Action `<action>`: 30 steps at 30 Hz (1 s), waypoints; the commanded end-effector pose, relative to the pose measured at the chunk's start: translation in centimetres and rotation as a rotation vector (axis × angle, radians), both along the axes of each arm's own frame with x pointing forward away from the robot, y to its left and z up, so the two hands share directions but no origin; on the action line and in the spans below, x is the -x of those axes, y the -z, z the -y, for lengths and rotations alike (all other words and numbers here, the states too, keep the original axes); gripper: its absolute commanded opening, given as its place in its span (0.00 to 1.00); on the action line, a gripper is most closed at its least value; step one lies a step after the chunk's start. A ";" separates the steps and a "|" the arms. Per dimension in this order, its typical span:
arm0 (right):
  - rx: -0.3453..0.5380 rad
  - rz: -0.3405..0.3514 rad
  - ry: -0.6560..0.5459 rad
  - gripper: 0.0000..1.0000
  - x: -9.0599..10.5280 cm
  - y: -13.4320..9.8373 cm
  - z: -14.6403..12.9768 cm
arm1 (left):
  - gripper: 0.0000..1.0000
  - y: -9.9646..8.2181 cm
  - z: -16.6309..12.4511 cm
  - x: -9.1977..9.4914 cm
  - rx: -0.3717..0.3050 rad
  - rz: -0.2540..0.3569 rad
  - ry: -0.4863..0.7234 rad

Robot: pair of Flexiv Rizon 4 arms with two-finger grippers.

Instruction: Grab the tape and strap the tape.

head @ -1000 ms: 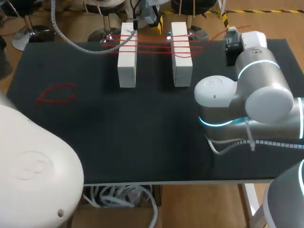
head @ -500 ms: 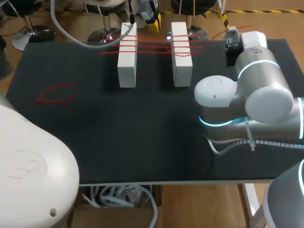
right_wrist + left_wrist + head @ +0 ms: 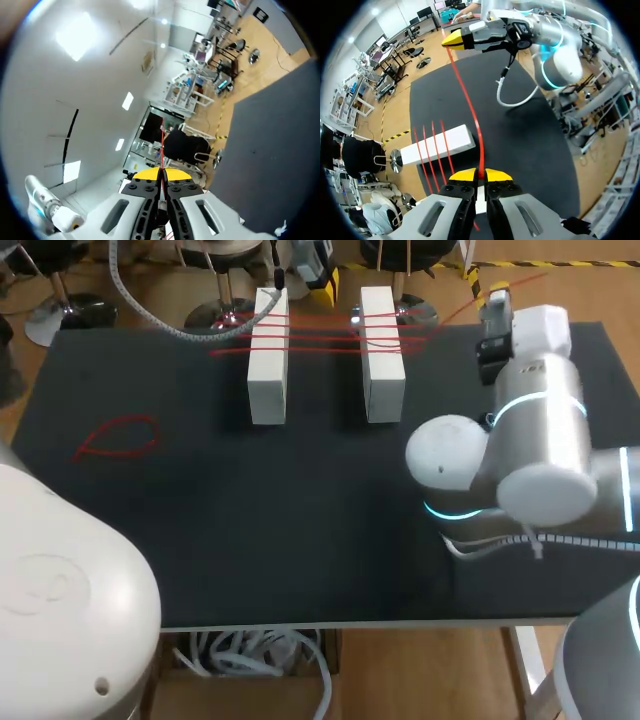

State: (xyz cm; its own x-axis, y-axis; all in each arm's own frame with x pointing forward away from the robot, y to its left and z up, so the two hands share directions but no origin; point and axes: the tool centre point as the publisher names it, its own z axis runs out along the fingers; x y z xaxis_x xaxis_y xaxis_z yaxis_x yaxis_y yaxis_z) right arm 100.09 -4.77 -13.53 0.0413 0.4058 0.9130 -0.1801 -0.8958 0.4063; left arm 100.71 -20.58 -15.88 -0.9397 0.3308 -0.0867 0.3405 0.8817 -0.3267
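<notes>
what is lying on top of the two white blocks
Several strands of red tape cross the tops of both white blocks, spanning the gap between them. The left tool's cable crosses one block's far end.

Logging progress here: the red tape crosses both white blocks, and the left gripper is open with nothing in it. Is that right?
Not quite. The left gripper is shut on the red tape, as the left wrist view shows. The tape does cross the left white block and the right white block.
</notes>
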 end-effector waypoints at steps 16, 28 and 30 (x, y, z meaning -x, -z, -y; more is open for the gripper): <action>0.468 -0.365 0.198 0.00 2.4 0.3 1.3 | 0.00 -0.1 0.1 0.0 -0.004 0.000 0.000; 0.449 -0.342 0.086 0.00 2.7 0.0 1.3 | 0.00 -0.1 0.1 0.0 -0.004 0.000 0.000; 0.449 -0.342 0.086 0.00 2.7 0.0 1.3 | 0.00 -0.1 0.1 0.0 -0.004 0.000 0.000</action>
